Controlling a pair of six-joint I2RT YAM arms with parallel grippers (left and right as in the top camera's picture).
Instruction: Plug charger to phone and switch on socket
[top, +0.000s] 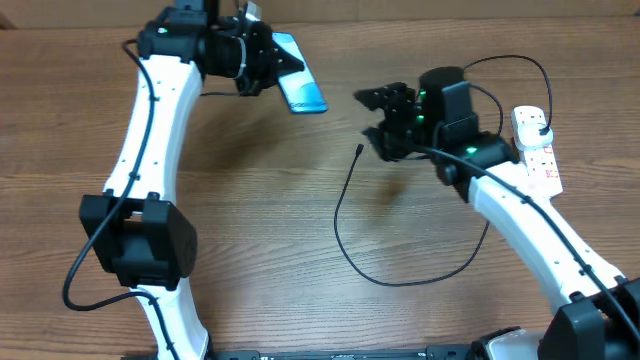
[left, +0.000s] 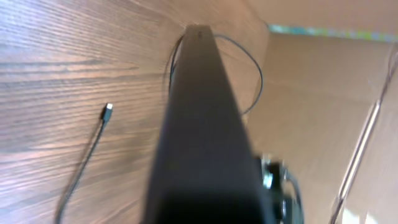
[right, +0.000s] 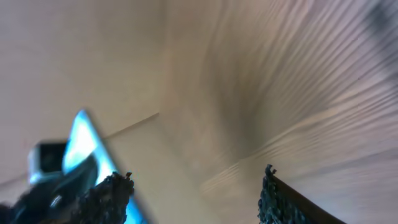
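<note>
Charger tip (top: 360, 150) lies just lower left of your spread right pincer (top: 380, 116). Your left pincer (top: 268, 62) pinches the phone (top: 302, 88).

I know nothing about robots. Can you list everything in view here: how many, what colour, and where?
phone: one, light blue screen, dark frame, held off the table at the far side
charger cable: one, thin black, looped on the table, its small tip lying free near the right claw
socket: one, white strip with red marks, on the right of the table beside the right arm
table: one, brown wood, under everything
left arm and right arm: two, white with black joints, one on each side
left claw: one, black, shut on the phone
right claw: one, black, open and empty
</note>
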